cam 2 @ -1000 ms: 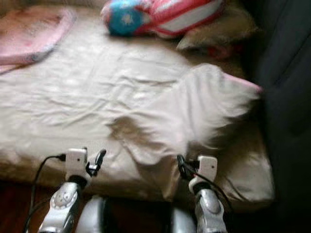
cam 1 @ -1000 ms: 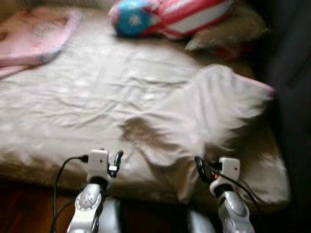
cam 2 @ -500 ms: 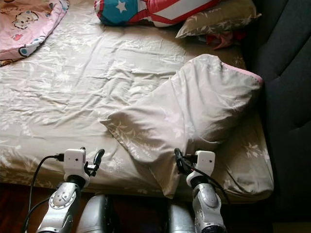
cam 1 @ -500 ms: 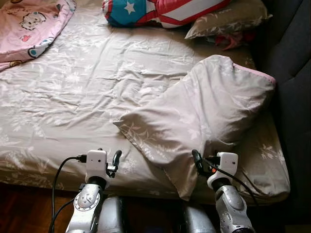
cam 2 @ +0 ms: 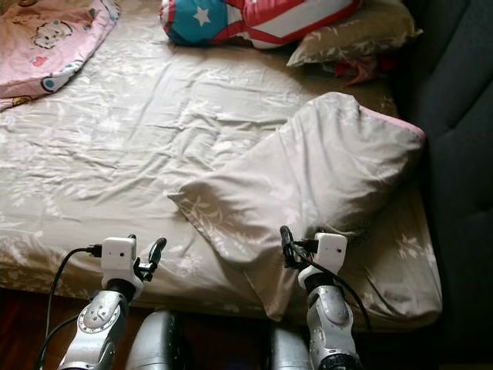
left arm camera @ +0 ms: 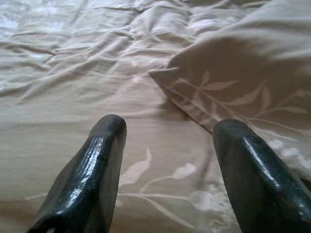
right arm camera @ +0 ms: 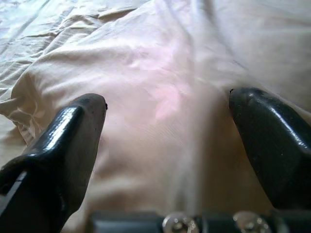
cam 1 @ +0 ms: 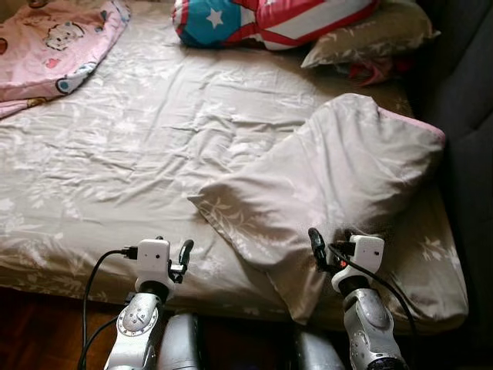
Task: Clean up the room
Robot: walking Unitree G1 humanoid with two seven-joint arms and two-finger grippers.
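Observation:
A beige leaf-print pillow [cam 1: 331, 181] lies slantwise on the near right part of the bed [cam 1: 139, 146], one corner hanging over the front edge. My right gripper [right arm camera: 167, 124] is open just above that near corner, the pillow cloth [right arm camera: 160, 73] between and under its fingers. My left gripper [left arm camera: 167, 145] is open over the bedsheet [left arm camera: 73, 73] near the front edge, left of the pillow's corner [left arm camera: 218, 87], holding nothing. Both arms rise from below the bed's front edge, the left gripper [cam 1: 183, 256] and the right gripper [cam 1: 317, 248].
A pink cartoon-print blanket [cam 1: 54, 46] lies at the far left. A red, white and blue star cushion [cam 1: 269, 19] and a beige pillow [cam 1: 370, 35] sit at the head end. A dark upholstered wall [cam 1: 470, 100] bounds the right side. Dark wood floor [cam 1: 38, 331] runs below.
The whole picture shifted slightly upward and sharpened from the blur one second ago, so the camera moved. The left gripper keeps its place over the bed's front edge, while the right gripper has moved a little forward over the pillow.

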